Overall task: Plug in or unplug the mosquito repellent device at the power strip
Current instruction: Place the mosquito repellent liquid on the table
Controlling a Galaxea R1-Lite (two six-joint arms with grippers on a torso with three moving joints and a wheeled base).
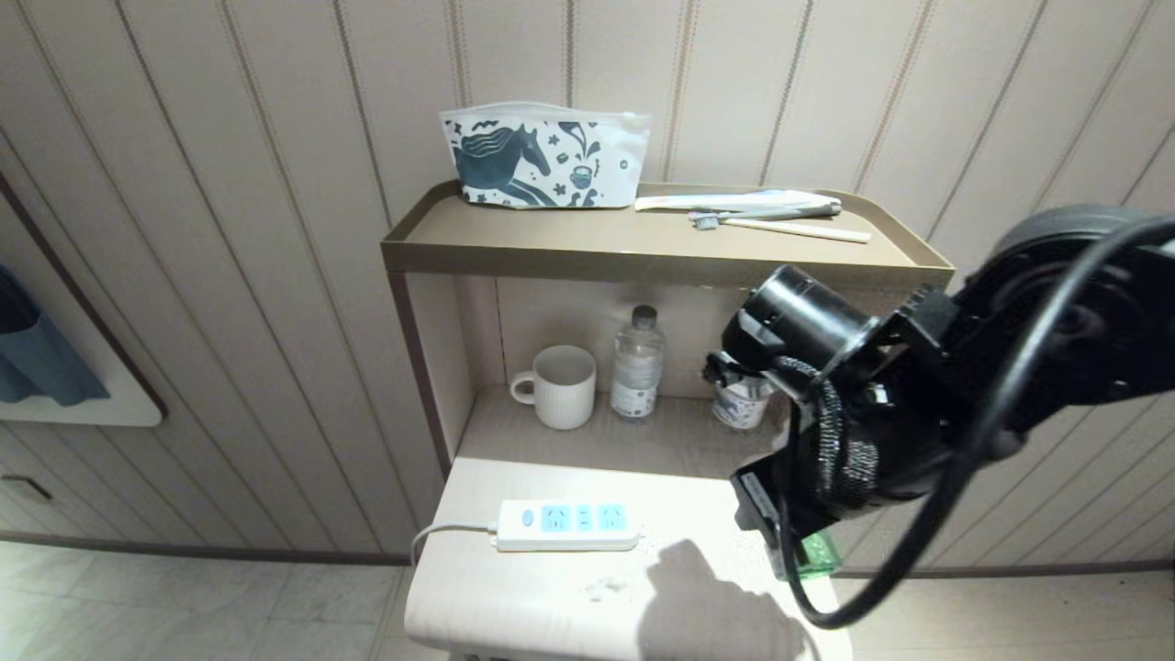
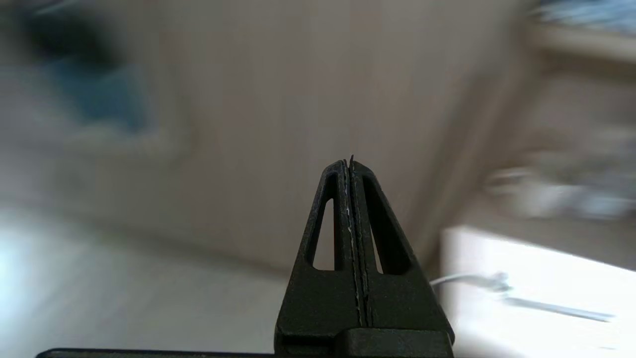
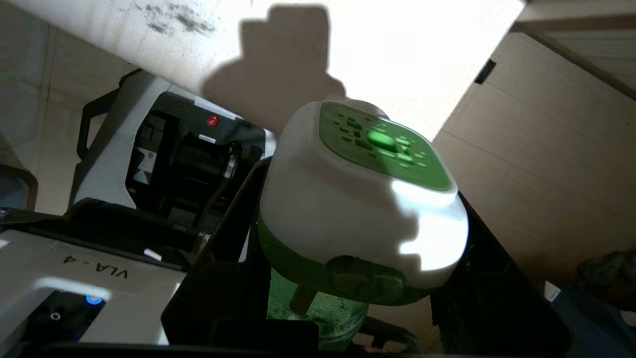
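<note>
A pale bedside table [image 1: 514, 597] stands against a striped panelled wall, over tiled floor. The power strip [image 1: 566, 525] lies flat on it, 3 sockets vacant. In the niche behind stand a ribbed mug [image 1: 562, 386] and two water bottles [image 1: 638, 364]. The right gripper [image 3: 348, 278], held above the table's right edge, clamps the mosquito repellent device [image 3: 362, 199]. The left gripper [image 2: 352, 199] hangs off the table's left, fingers pressed together.

mosquito repellent device [image 3: 357, 209]: glossy white plastic, green matt cap | power strip [image 1: 566, 525]: smooth white plastic | mug [image 1: 562, 386]: ribbed matt ceramic | pouch [image 1: 543, 156]: printed cloth
</note>
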